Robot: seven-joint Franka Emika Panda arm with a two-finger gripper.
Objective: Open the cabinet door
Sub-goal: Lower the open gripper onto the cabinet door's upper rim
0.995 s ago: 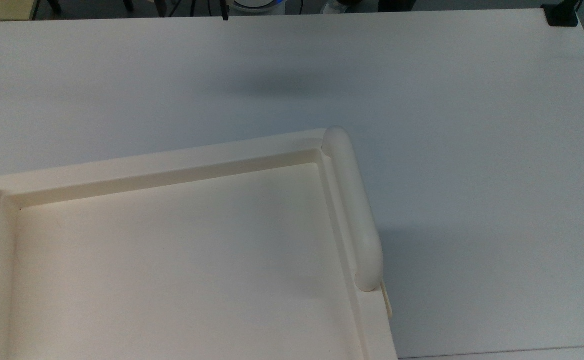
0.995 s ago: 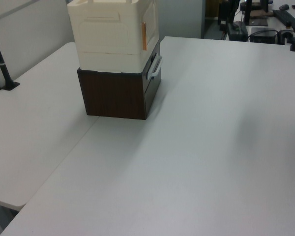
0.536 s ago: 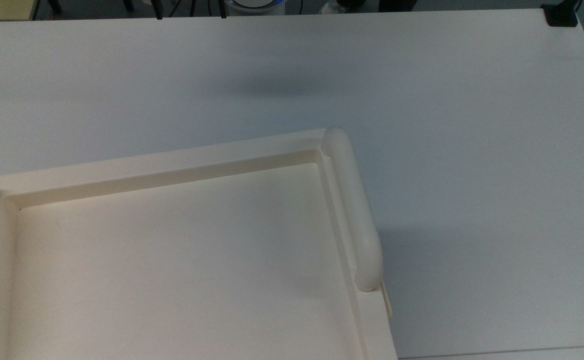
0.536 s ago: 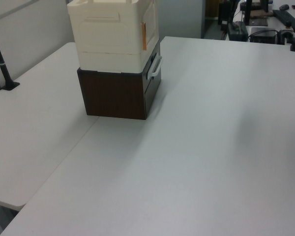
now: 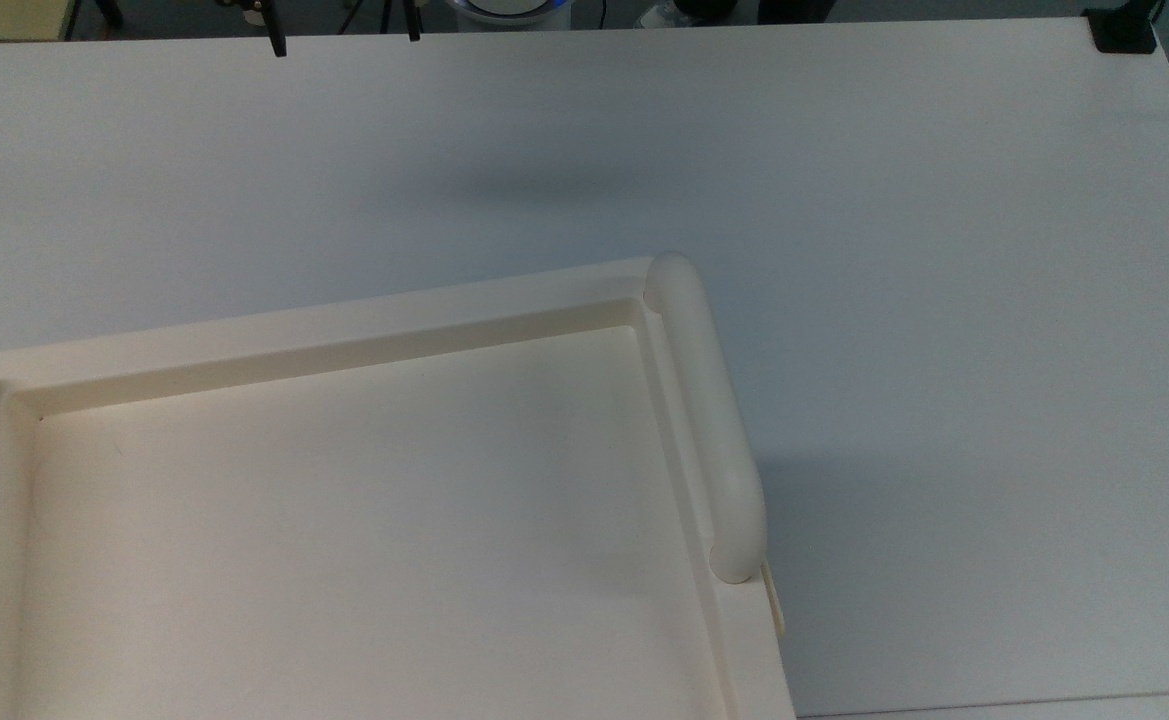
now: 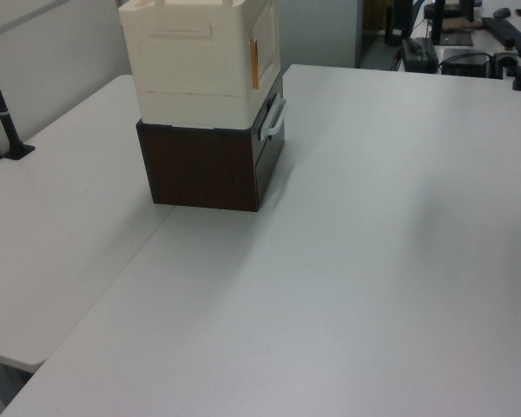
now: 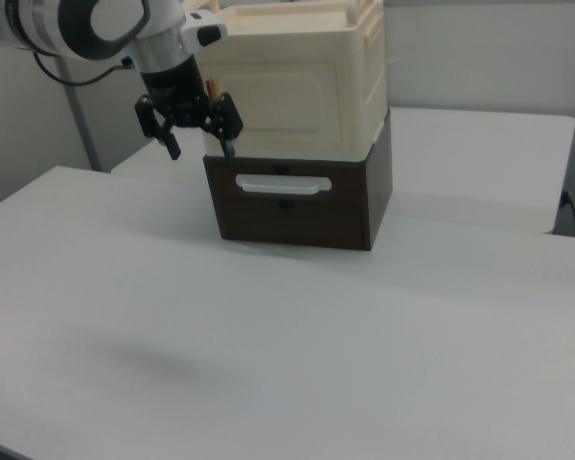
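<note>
End effector (image 7: 199, 148) released, black fingers (image 7: 226, 144) spread wide and pointing down, nothing between them, hanging in the air off the bench (image 7: 268, 326). Just behind and to the right view's right of it, cream cabinet (image 7: 302, 81) stacked on a dark brown drawer unit (image 7: 297, 206). Cabinet door (image 7: 268, 101) directly behind the end effector, a framed cream panel flush with the cabinet front, shut. Below and to the right view's right, white bar handle (image 7: 283, 184) on the drawer front.
</note>
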